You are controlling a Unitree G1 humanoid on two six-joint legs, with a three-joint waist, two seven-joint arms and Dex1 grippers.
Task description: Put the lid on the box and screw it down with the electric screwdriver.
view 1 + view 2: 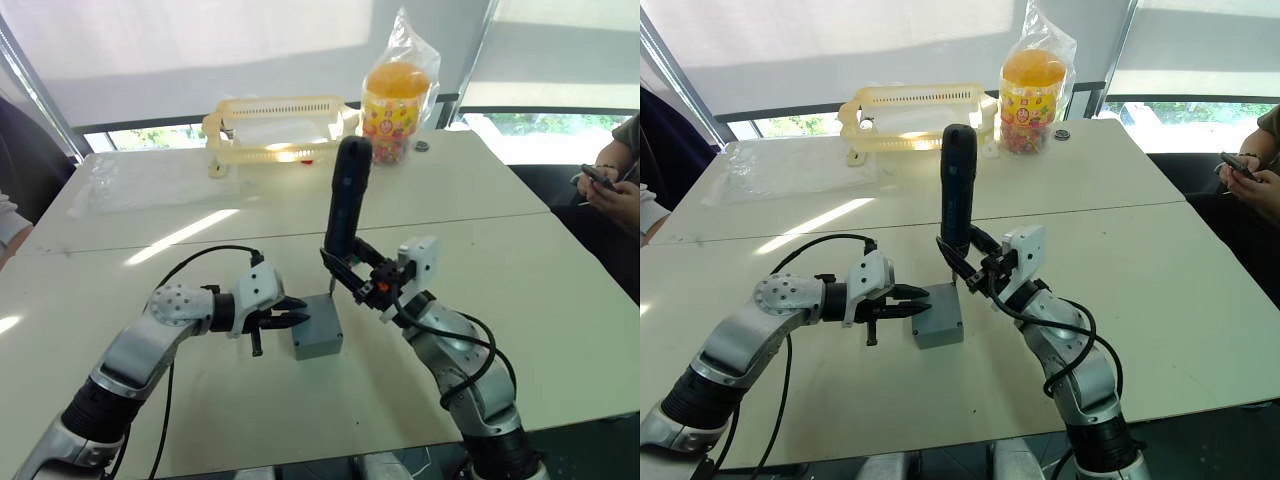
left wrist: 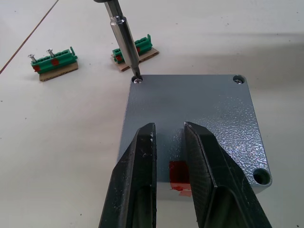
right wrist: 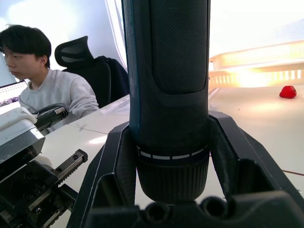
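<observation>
The grey box [image 1: 318, 340] stands on the table between my arms, with the grey lid [image 2: 199, 104] lying flat on top of it. My left gripper [image 1: 297, 318] reaches over the lid's edge above a red mark [image 2: 180, 173]; its fingers [image 2: 142, 156] are slightly apart with nothing between them. My right gripper [image 1: 350, 262] is shut on the black electric screwdriver [image 1: 348, 195], which stands upright. Its metal bit [image 2: 126, 40] sits on a screw at one lid corner. A second corner holds a screw [image 2: 238, 80], and a third shows an empty hole [image 2: 260, 176].
Two green screw holders [image 2: 54, 61] [image 2: 140, 47] lie on the table just beyond the box. At the far edge stand a yellow tray [image 1: 275, 125], a bagged candy jar [image 1: 397, 100] and a clear plastic bag [image 1: 150, 180]. A person with a phone [image 1: 610, 185] sits at the right.
</observation>
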